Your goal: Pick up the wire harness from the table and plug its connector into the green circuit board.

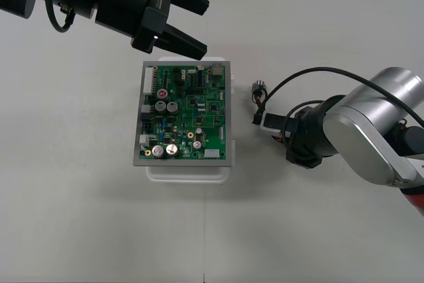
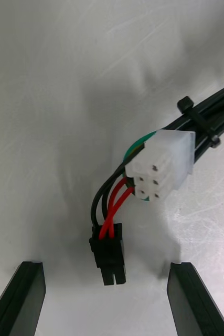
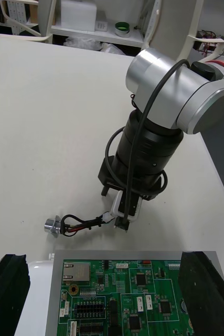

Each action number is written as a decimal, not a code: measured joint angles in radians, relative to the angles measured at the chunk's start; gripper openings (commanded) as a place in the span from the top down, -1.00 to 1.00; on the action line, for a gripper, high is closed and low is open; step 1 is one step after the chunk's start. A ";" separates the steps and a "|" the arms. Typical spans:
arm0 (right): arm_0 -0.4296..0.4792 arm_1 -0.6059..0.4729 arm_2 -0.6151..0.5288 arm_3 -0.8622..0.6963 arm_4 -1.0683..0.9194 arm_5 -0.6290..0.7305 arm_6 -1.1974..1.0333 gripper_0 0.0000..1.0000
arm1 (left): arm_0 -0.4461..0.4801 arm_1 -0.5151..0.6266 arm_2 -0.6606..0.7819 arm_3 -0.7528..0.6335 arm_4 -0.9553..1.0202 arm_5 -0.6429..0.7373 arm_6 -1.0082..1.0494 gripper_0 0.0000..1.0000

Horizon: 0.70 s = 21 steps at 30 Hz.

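small wire harness (image 1: 258, 105) (red/blk/grn wires) lies flat on plain light desk (image 1: 79, 217), just right of green circuit board (image 1: 185, 114) on white base (image 1: 189, 171). not plugged in. round metal socket (image 1: 258, 87) at far end, small black plug (image 2: 107, 254) at end nearer robot. right jaws open, down over the plug, black fingers (image 2: 25, 299) either side w/ gaps, not touching it. left jaws open too, fingers (image 3: 7, 294) wide apart, hovering by board's far edge.
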 measured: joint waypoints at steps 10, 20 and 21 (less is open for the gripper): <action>-0.005 0.002 0.001 0.006 0.000 0.000 0.000 -0.35 | 0.000 0.000 0.000 0.000 0.000 0.000 0.000 -0.66; -0.008 0.003 0.005 0.007 -0.001 0.000 0.000 -0.35 | 0.000 0.000 0.000 0.000 0.000 0.000 0.000 -0.66; -0.009 0.003 0.006 0.007 -0.001 0.000 0.000 -0.35 | 0.000 0.000 0.000 0.000 0.000 0.000 0.000 -0.66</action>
